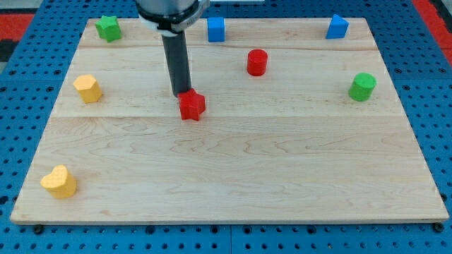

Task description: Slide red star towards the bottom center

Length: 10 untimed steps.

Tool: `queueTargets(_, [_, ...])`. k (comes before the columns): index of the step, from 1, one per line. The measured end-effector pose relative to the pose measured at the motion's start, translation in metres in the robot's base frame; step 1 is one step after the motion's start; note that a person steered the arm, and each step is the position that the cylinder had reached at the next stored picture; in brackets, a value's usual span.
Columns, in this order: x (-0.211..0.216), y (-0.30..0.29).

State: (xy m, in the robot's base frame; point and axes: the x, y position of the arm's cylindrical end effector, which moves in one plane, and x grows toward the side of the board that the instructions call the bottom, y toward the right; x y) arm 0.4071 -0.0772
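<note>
The red star (192,106) lies on the wooden board (233,176), left of centre in its upper half. My tip (181,94) stands right at the star's upper left edge, touching or nearly touching it. The dark rod rises from there to the view's top.
A red cylinder (257,62) lies to the star's upper right. A green star (108,27), a blue cube (216,29) and a blue block (337,27) line the top edge. A green cylinder (362,87) is at right. A yellow hexagon (87,88) and yellow heart (59,182) are at left.
</note>
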Motion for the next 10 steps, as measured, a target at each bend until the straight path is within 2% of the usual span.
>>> queueTargets(2, [0.043, 0.005])
queueTargets(6, [0.034, 0.068])
queueTargets(10, [0.074, 0.07])
